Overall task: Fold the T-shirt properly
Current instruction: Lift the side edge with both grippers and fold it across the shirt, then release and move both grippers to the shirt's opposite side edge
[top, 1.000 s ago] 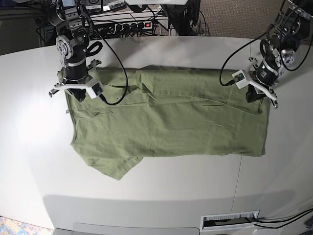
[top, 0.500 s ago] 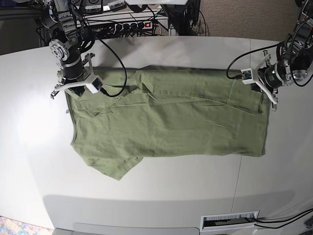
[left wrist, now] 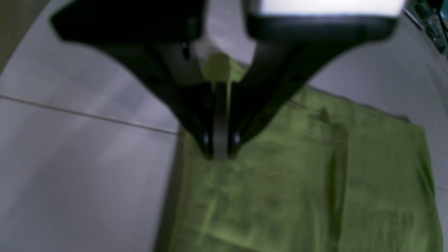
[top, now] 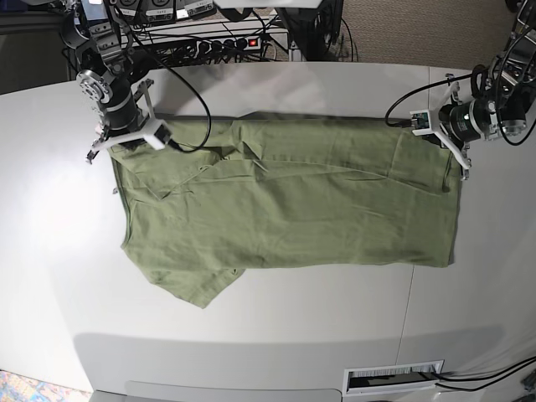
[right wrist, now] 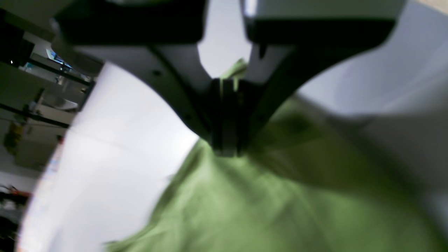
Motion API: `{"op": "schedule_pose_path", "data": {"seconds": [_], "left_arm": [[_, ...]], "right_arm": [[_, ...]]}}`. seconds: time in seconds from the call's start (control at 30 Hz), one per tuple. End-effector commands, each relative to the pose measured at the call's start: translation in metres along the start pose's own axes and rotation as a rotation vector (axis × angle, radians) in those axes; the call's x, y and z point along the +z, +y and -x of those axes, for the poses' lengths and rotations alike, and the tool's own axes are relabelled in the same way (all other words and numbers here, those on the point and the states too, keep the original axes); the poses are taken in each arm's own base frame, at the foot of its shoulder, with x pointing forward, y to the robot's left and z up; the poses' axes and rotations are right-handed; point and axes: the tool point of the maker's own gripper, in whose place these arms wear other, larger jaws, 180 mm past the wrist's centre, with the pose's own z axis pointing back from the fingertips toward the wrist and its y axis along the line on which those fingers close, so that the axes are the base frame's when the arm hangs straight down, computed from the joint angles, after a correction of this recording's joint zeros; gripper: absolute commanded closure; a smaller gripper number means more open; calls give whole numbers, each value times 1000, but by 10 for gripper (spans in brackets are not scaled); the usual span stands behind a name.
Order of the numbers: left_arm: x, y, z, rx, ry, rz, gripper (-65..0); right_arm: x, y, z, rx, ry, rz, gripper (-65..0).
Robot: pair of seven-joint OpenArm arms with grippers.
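1. Base view: the T-shirt (top: 285, 201) lies spread flat on the white bench (top: 251, 335), with one sleeve pointing toward the near edge.
2. The left gripper (left wrist: 220, 154) has its jaws clenched on the shirt's far edge.
3. The right gripper (right wrist: 225, 150) likewise pinches green fabric at the opposite far corner.

White table (top: 276, 335) with rounded corners, crossed by a thin seam (top: 408, 293) near one side. Slotted vent plate (top: 394, 378) at its near edge. Beyond the far edge, a power strip (top: 224, 42) showing a red lit switch (top: 254, 42), among tangled black cables (top: 310, 33). Brown carpet (top: 410, 29) behind.
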Motion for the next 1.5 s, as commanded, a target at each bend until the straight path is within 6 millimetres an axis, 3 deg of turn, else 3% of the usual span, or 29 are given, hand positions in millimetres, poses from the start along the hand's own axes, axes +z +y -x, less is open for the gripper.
{"op": "schedule_pose_path", "data": {"seconds": [0.0,0.3,0.5,0.73,0.87,1.0,1.2,1.37,1.47], "left_arm": [[5,2,6,-10,16,1,0],[3,-55,16,13,44,119,0],[8,-86,26,12,71,188,0],[25,-91,48,-43,133,228,0],[32,-82,38,-73,107,220,0],[39,-50,13,-78,36,101,0],[50,7,-21,-70,-50,-61,0],[66,92,-24,14,-66,-360,0],[68,133,-11,177,-104,-458,-14]], "right_arm": [[1,-5,5,13,13,8,0],[4,7,35,37,125,-40,0],[17,16,58,106,194,-67,0],[32,21,56,137,187,-73,0],[37,17,51,135,178,-60,0],[38,15,34,90,95,-65,0],[45,-11,16,-61,-20,-24,0],[47,-31,13,-163,-71,12,0],[46,-39,5,-230,-107,22,0]]}}
